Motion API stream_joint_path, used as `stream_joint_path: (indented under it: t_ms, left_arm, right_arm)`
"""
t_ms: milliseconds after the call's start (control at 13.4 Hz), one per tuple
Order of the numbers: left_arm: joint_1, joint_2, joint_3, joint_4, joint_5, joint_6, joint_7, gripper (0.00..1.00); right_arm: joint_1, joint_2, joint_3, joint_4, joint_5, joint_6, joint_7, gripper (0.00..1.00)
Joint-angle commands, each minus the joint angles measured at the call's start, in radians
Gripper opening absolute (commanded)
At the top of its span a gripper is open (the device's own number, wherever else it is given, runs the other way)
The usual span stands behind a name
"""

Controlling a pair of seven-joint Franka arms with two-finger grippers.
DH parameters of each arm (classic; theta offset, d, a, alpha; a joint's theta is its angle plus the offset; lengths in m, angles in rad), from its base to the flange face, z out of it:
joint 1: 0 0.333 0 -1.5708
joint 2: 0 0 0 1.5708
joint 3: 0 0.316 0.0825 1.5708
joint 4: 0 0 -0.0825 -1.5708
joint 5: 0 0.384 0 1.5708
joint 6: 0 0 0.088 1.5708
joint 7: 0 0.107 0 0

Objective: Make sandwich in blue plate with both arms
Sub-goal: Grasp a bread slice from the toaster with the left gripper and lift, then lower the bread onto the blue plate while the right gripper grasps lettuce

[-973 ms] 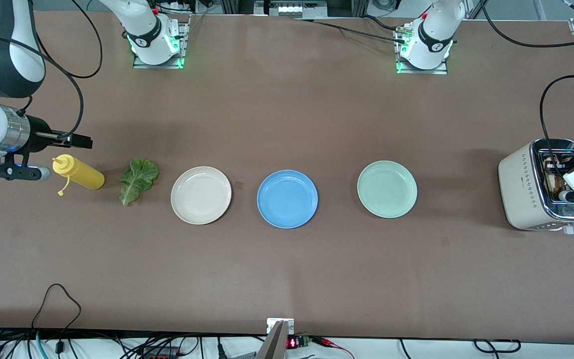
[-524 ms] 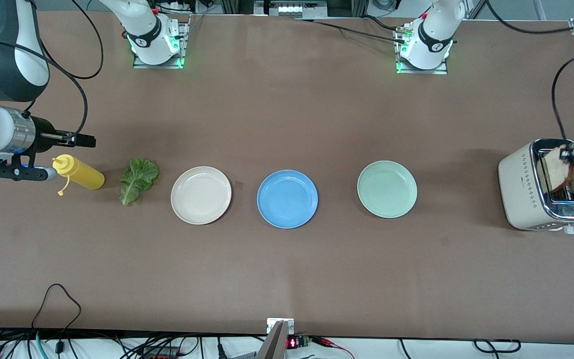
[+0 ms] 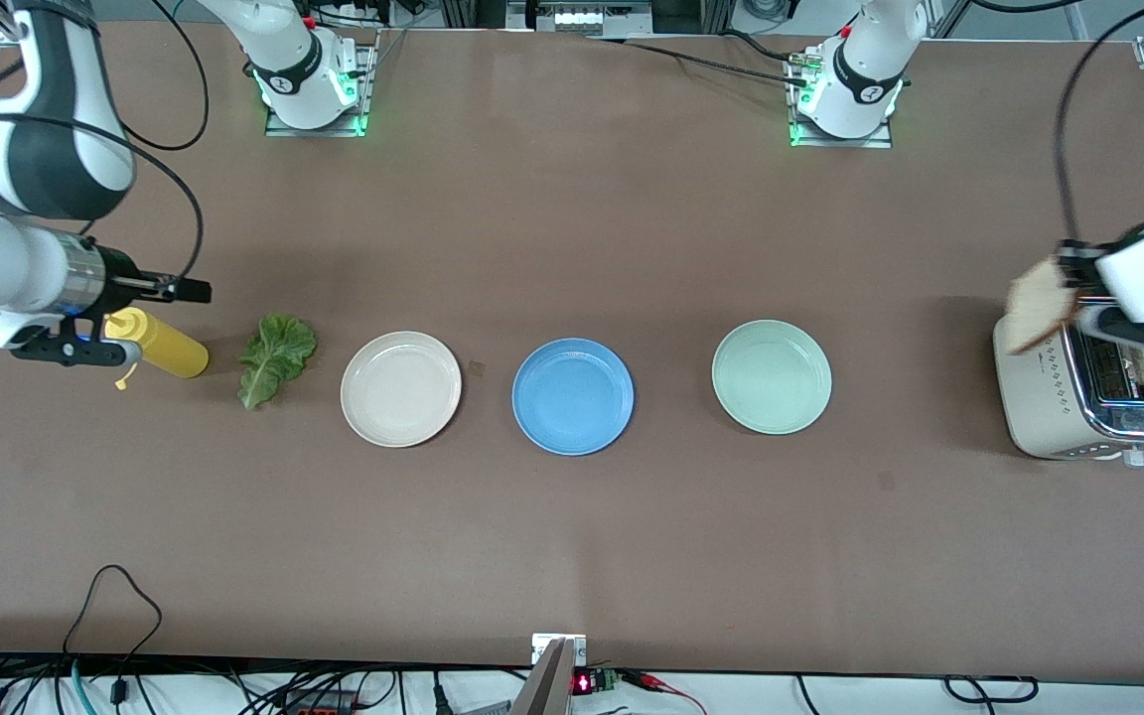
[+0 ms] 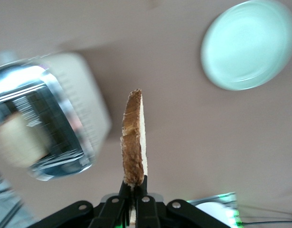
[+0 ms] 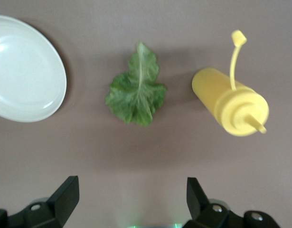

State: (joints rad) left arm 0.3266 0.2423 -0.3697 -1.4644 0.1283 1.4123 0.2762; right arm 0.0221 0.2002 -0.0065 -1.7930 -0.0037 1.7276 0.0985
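Note:
The blue plate [image 3: 572,395] lies bare at the middle of the table. My left gripper [image 3: 1072,266] [image 4: 135,184] is shut on one edge of a tan bread slice [image 3: 1035,305] [image 4: 134,142], held on edge in the air over the toaster [image 3: 1049,392] [image 4: 84,109]. A second slice [image 4: 15,142] stands in the toaster's slot. The green lettuce leaf [image 3: 276,357] [image 5: 136,95] lies flat on the table toward the right arm's end. My right gripper [image 3: 191,290] [image 5: 131,185] hangs open and holds nothing, over the table by the leaf and the bottle.
A yellow squeeze bottle [image 3: 160,348] [image 5: 231,104] lies on its side beside the lettuce. A cream-white plate [image 3: 400,388] [image 5: 22,71] and a mint-green plate [image 3: 771,376] [image 4: 250,45] flank the blue one. The toaster stands at the left arm's end of the table.
My left gripper has lifted the bread slice out of the toaster's slot and carried it up toward the plates. The right gripper has drifted a little toward the lettuce.

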Motion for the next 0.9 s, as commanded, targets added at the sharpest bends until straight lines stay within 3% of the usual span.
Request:
stream_joint_path:
  t_ms: [0,150,374,674,824]
  left_arm:
    - [-0.036,0.11,-0.015,0.006,-0.168,0.106,-0.029,0.01]
    - [-0.052,0.187,-0.017,-0.011,-0.386,0.189,-0.038,0.01]
    - [-0.081,0.247,-0.018,-0.124,-0.758,0.36,0.075,0.01]
    - [-0.254,0.36,-0.046,-0.298,-1.346,0.803,0.479,0.01]
    - [-0.328,0.431,-0.046,-0.324,-1.577,0.893,0.666,0.01]
  right_arm:
    - [-0.001,-0.074,0.002,-0.196,0.001,0.208,-0.011,1.0]
    - [0.001,-0.064,0.002,-0.27,-0.006,0.347,-0.014,1.0]
    - [0.001,-0.001,0.002,-0.309,-0.012,0.504,-0.014,1.0]
    - [-0.001,0.103,0.002,-0.309,-0.013,0.634,-0.016,1.0]
    - [-0.002,0.155,0.0,-0.309,-0.012,0.702,-0.016,1.0]
